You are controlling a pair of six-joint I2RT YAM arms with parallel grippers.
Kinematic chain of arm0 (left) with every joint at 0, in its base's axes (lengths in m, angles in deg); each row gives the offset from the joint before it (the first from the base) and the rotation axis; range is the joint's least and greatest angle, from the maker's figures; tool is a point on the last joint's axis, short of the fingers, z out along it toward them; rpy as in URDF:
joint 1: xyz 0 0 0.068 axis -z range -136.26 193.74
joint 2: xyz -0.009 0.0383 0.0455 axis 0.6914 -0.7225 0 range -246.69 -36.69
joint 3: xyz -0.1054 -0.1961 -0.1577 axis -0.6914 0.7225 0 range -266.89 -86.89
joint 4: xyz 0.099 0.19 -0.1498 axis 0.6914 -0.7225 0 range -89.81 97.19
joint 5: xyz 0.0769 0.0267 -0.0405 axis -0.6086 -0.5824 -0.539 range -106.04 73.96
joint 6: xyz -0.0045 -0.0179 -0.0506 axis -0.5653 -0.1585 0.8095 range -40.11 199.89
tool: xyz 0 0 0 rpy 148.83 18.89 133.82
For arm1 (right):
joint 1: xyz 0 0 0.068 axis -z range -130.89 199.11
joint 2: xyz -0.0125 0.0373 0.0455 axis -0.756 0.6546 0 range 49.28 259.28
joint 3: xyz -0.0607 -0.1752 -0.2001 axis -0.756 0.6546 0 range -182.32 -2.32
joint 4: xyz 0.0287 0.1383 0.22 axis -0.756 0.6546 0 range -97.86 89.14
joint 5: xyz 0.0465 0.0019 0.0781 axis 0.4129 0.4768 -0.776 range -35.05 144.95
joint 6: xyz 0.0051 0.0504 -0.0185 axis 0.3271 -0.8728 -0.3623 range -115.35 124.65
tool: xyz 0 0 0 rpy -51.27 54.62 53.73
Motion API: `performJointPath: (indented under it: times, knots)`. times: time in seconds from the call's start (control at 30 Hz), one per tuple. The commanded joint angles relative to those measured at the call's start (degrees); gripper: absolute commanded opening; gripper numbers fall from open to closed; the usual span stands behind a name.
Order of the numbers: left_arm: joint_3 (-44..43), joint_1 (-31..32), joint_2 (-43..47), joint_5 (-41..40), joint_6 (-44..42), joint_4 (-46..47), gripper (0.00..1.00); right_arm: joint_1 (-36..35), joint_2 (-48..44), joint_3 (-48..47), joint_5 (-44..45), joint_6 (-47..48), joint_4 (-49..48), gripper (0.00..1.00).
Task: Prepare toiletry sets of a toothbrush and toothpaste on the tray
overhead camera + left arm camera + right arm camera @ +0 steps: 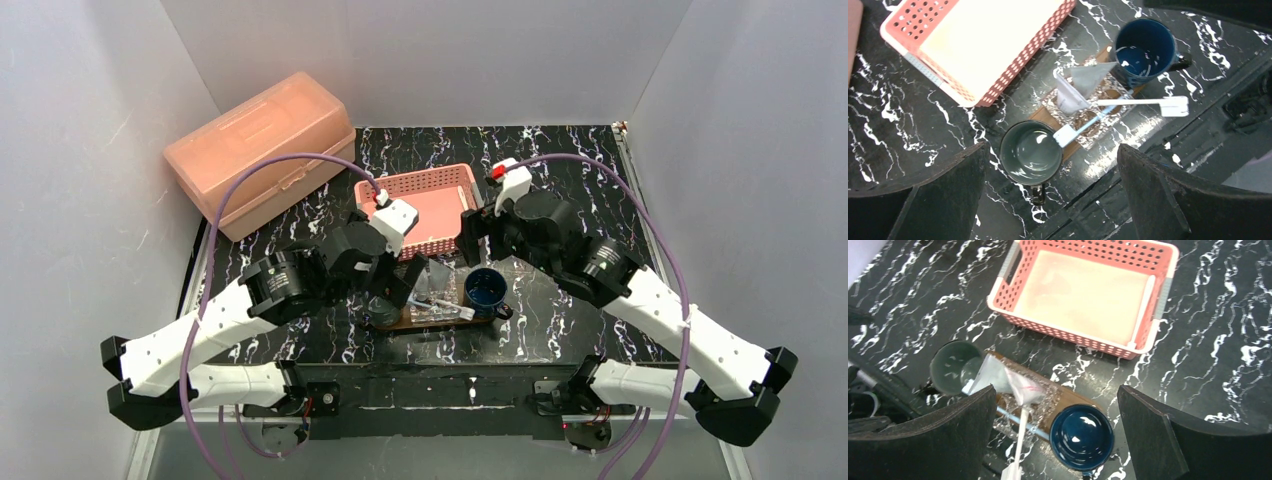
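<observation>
**Top view.** The tray (425,322) lies at the centre of the worktop (560,170). A grey mug (384,310) stands at its 9 o'clock end and a blue mug (486,290) at its 3 o'clock end. The pink basket (415,176) sits at 12 o'clock from the tray, and a pink lidded box (260,150) at 10 o'clock. Both arms reach in over the tray area.

**Left wrist view.** The left jaws are spread wide, with the fingers (948,195) at 7 and 5 o'clock and nothing between them. Two toothpaste tubes (1068,97) and two crossed toothbrushes (1143,102) lie on the tray over crinkled clear film (1083,131).

**Right wrist view.** The right jaws are also spread wide and grip nothing. The tubes and toothbrushes rest on the tray between the two mugs. A spare toothbrush (1144,307) lies inside the basket along its 3 o'clock wall.
</observation>
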Motion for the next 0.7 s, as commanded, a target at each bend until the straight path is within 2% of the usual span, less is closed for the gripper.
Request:
performJointPath:
  times: [0.0,0.1,0.23,0.37,0.47,0.67]
  knots:
    - [-1.62,-5.18,1.20,1.08,-0.81,-2.88,0.98,1.11,2.45,-3.84,7.57,2.96,0.93,0.98]
    - [-1.04,-11.62,1.50,6.21,0.17,-2.83,0.98,4.20,4.47,-4.75,6.93,3.82,0.89,0.98]
    - [-0.26,-17.71,1.68,8.17,1.24,-2.25,0.98,11.02,6.67,-4.38,5.75,3.84,-0.30,0.98]
    - [0.82,-24.64,1.79,9.50,2.45,-1.63,0.98,21.34,8.89,-2.29,-0.88,3.08,-2.54,0.98]
    - [2.99,-29.33,2.49,9.59,3.63,-0.38,0.98,28.47,9.80,0.09,-2.60,1.35,-4.24,0.98]
    - [9.38,-37.35,4.11,10.91,6.04,2.77,0.98,34.25,7.01,6.18,-0.97,-2.59,-7.87,0.98]
